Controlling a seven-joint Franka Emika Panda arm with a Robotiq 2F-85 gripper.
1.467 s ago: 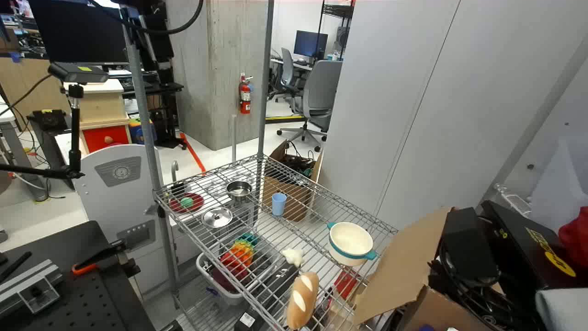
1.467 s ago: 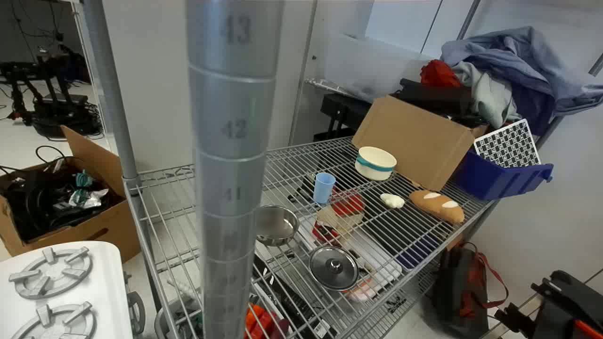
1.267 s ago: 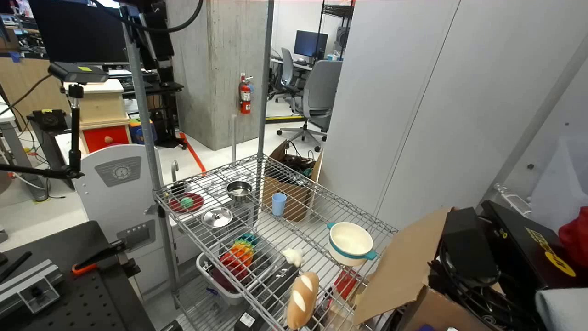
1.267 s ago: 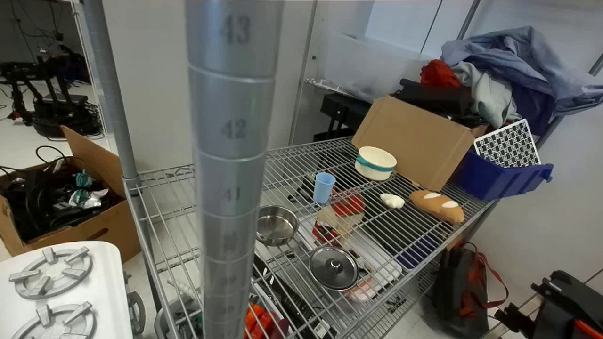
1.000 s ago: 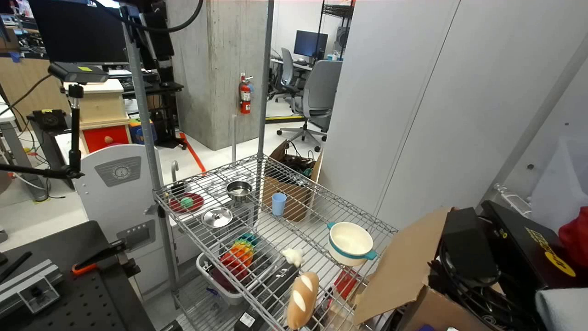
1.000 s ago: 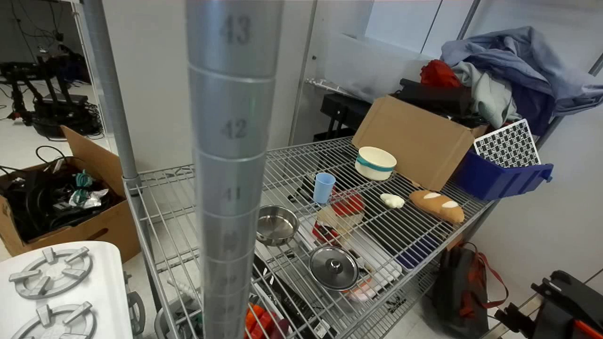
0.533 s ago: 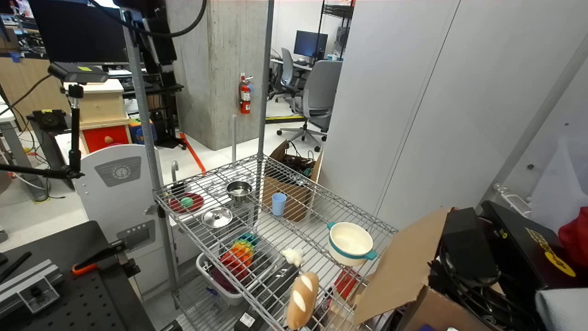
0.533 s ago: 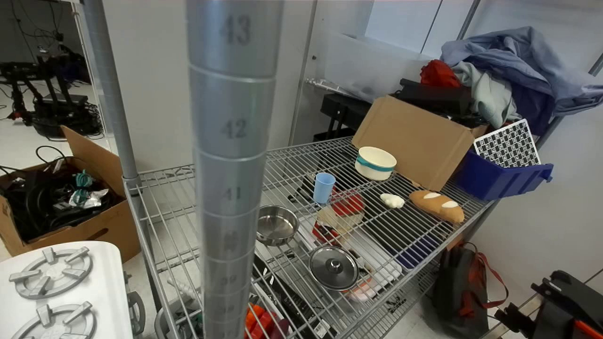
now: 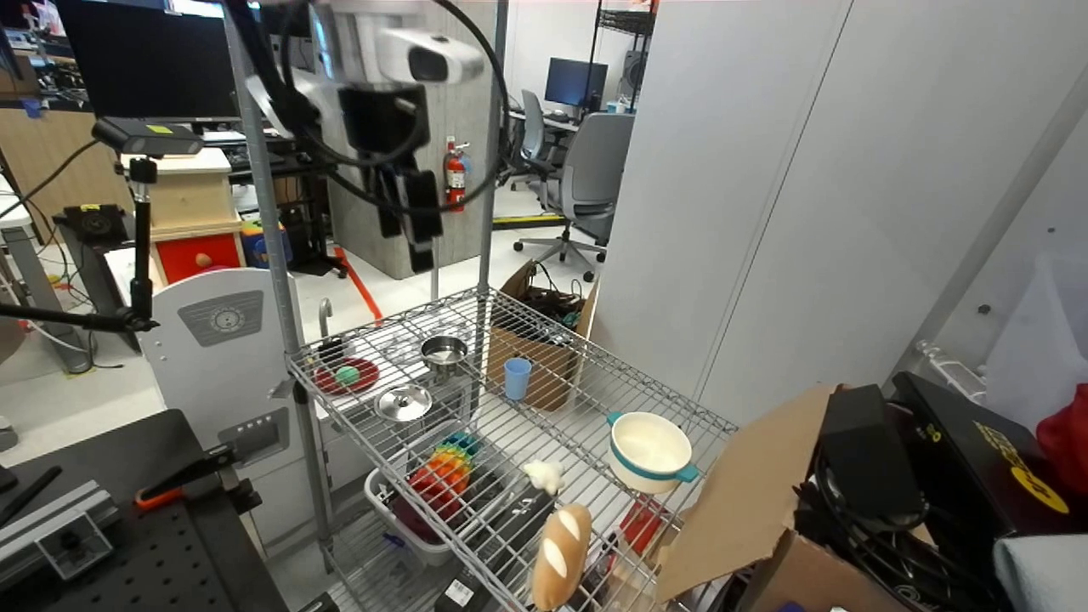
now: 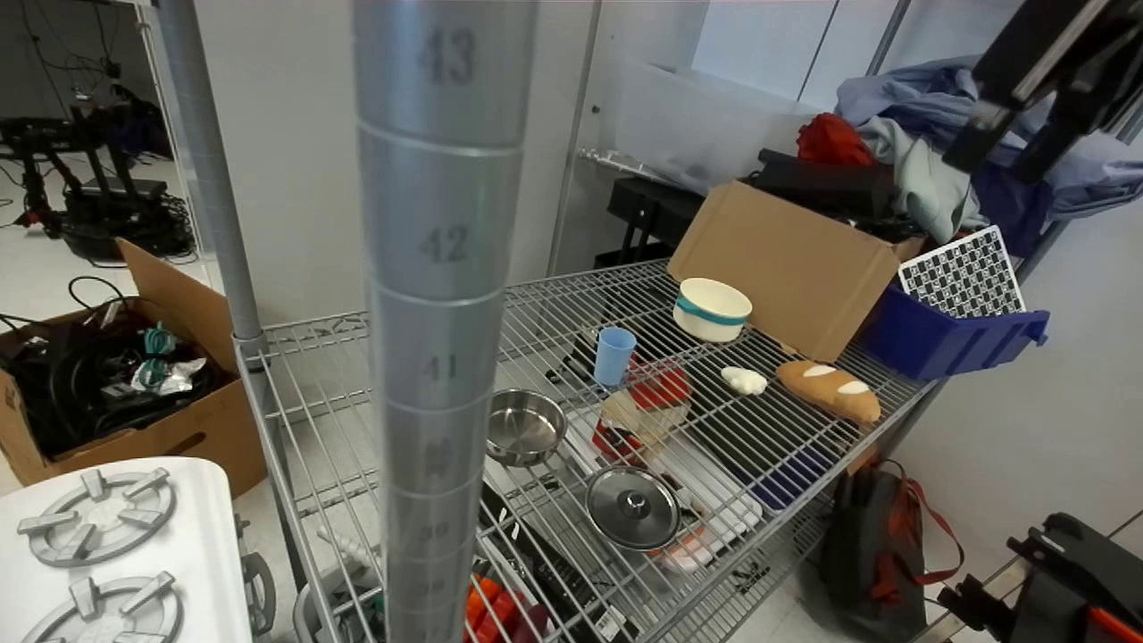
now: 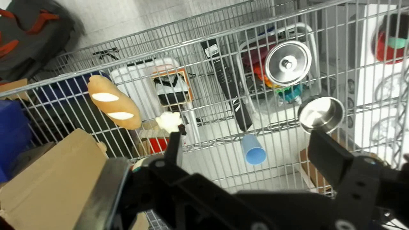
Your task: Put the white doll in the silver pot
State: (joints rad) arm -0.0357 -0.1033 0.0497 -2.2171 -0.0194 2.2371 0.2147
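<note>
The white doll (image 9: 544, 476) is a small lumpy figure lying on the wire shelf; it also shows in an exterior view (image 10: 744, 381) and the wrist view (image 11: 168, 122). The silver pot (image 9: 444, 350) stands on the same shelf near its corner, also visible in an exterior view (image 10: 527, 430) beside the pole and in the wrist view (image 11: 319, 116). It looks empty. My gripper (image 9: 406, 240) hangs high above the shelf, also seen in an exterior view (image 10: 1002, 159). In the wrist view the gripper (image 11: 245, 137) is open with nothing between its fingers.
A silver lid (image 9: 403, 403), blue cup (image 9: 516, 377), toy bread (image 9: 561, 557) and cream dish with teal handles (image 9: 650, 450) stand on the shelf. A cardboard flap (image 10: 786, 268) and blue bin (image 10: 955, 344) border it. A pole (image 10: 446, 268) rises in front of an exterior view.
The arm has swung in from the upper edge, and my gripper now shows in both exterior views, where before it showed only partly, in one of them. The objects on the shelf have not moved.
</note>
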